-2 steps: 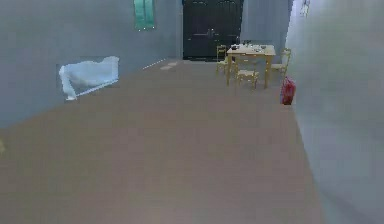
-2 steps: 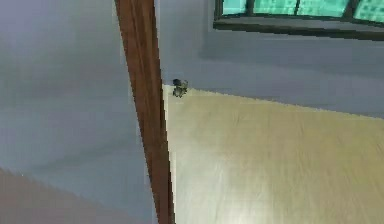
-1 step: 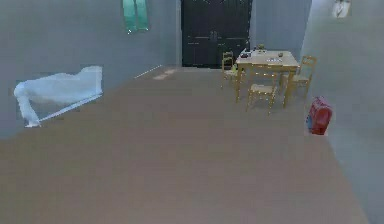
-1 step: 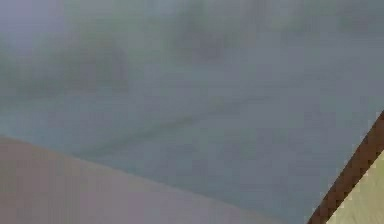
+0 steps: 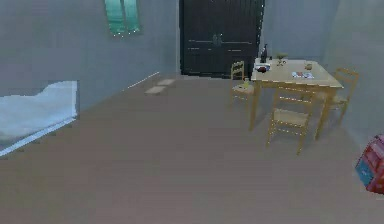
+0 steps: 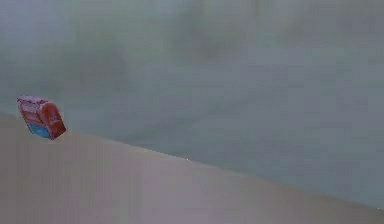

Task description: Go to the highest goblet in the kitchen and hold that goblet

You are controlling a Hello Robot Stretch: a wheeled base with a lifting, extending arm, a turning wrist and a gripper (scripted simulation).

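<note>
Dim, flat light fills the room, and what shadows there are lie soft-edged. The window [image 5: 122, 15] glows pale (beside it the double door [image 5: 222, 38] is near black). Soft grey shading mottles the wall [image 6: 230, 70] in the arm side view.

Table [image 5: 296, 79] at forward view's right – 3 chairs [image 5: 290, 118] around it | door [image 5: 222, 38] behind | box [image 6: 41, 117] near wall [image 6: 210, 60]

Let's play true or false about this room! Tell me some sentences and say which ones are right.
1. The double door is dark. True.
2. Chairs stand at the wooden table. True.
3. The tabletop is bare. False: a dark bottle and some small things stand on it.
4. The red and blue box sits on the table. False: it lies on the floor.
</note>
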